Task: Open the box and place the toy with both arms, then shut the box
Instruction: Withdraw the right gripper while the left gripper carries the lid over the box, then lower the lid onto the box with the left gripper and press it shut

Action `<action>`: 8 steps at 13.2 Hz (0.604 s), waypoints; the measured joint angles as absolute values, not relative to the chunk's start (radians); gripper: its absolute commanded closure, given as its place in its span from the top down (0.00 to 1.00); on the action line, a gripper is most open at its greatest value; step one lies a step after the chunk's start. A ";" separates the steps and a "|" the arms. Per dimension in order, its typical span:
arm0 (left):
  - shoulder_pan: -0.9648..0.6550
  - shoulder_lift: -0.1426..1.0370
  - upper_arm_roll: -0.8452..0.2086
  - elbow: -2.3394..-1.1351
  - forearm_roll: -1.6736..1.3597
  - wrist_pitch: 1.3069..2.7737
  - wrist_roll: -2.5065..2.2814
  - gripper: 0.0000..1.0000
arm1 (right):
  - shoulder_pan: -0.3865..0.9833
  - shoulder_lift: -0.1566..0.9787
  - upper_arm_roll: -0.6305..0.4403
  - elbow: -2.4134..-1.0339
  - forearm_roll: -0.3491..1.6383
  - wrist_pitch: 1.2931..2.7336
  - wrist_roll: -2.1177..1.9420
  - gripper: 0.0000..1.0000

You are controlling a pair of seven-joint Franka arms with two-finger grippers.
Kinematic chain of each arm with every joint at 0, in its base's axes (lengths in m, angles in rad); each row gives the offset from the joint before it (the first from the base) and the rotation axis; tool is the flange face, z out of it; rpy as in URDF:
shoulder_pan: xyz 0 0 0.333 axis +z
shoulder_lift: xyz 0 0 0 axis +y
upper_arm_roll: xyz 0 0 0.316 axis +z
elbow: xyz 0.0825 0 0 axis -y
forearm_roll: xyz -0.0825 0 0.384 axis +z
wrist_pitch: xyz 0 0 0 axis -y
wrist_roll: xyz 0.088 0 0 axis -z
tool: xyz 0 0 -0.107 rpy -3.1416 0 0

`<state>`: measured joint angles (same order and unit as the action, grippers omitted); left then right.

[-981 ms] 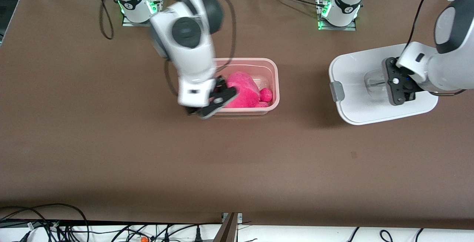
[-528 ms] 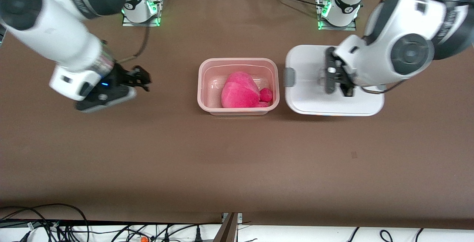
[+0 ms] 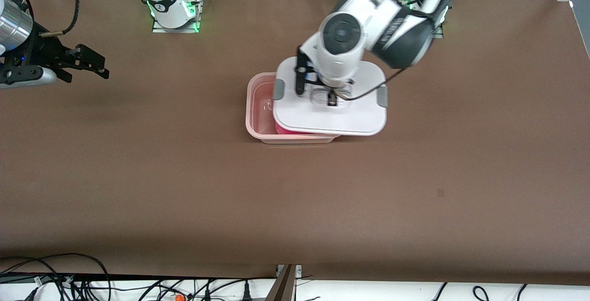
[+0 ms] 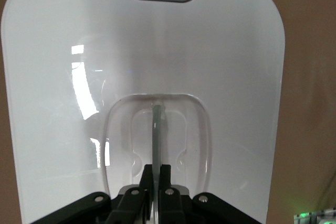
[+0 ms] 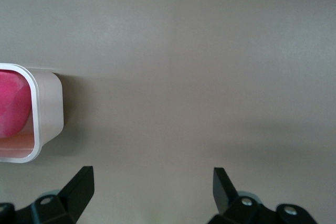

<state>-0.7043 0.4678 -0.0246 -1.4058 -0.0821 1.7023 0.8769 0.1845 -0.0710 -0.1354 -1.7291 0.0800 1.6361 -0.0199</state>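
The pale-pink tub of the box (image 3: pixel 259 107) stands open in the middle of the table. The hot-pink toy (image 5: pixel 13 108) lies inside it; in the front view only a sliver of it shows under the lid's edge. My left gripper (image 3: pixel 325 94) is shut on the clear handle (image 4: pixel 156 129) of the white lid (image 3: pixel 359 116). It holds the lid over the tub, offset toward the left arm's end, so the tub's end toward the right arm stays uncovered. My right gripper (image 3: pixel 90 68) is open and empty, off at the right arm's end of the table.
Grey clips (image 3: pixel 279 90) (image 3: pixel 382 97) sit on the lid's two short ends. The tub's corner (image 5: pixel 47 108) shows in the right wrist view over bare brown table. Cables lie along the table's near edge (image 3: pixel 92 282).
My left arm has carried the lid from the left arm's end of the table to over the tub. My right arm has drawn away from the tub to its own end, gripper open.
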 measured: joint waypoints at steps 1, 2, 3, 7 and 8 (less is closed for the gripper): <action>-0.741 0.490 -0.024 -1.406 -0.082 1.741 0.836 0.00 | 0.184 -0.074 -0.131 -1.735 0.080 1.638 -0.020 1.00; -0.768 0.512 -0.022 -1.406 -0.082 1.774 0.804 0.00 | 0.184 -0.074 -0.128 -1.737 0.079 1.641 -0.020 1.00; -0.789 0.532 -0.020 -1.405 -0.079 1.802 0.776 0.00 | 0.184 -0.074 -0.125 -1.739 0.079 1.643 -0.019 1.00; -0.807 0.569 -0.012 -1.404 -0.060 1.869 0.722 0.00 | 0.183 -0.074 -0.124 -1.739 0.079 1.644 -0.019 1.00; -0.807 0.570 -0.008 -1.404 -0.059 1.876 0.722 0.00 | 0.183 -0.074 -0.124 -1.739 0.078 1.645 -0.019 1.00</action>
<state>-0.8072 0.5705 -0.0083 -1.4038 -0.0589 1.8758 0.7217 0.1826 -0.0737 -0.1236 -1.7393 0.0783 1.6452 -0.0193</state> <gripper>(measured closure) 0.930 0.000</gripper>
